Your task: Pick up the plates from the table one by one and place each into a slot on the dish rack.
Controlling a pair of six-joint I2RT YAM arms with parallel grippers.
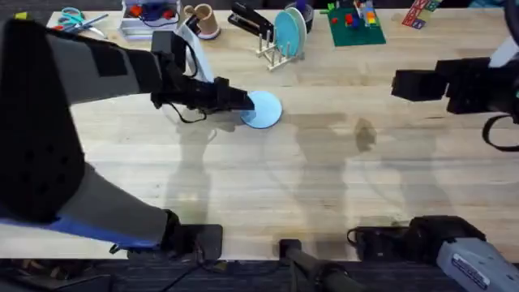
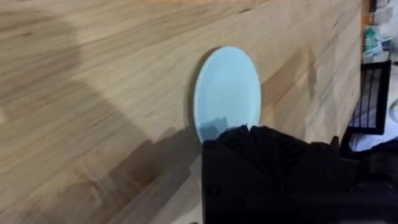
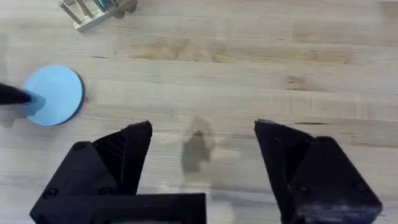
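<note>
Reaching across the light wooden plank table (image 1: 324, 178), the left arm's black two-finger gripper (image 1: 247, 100) meets the near edge of a small round pale blue plate (image 1: 263, 109) lying flat mid-table; whether its fingers are clamped on the rim cannot be told. Another pale blue plate (image 1: 289, 31) stands upright in the small pale wooden dowel dish rack (image 1: 276, 50) beyond it, toward the table's far edge. Well apart at the right, the right arm's black gripper (image 3: 202, 155) hovers over bare wood, fingers spread wide, holding nothing. No writing is legible.
</note>
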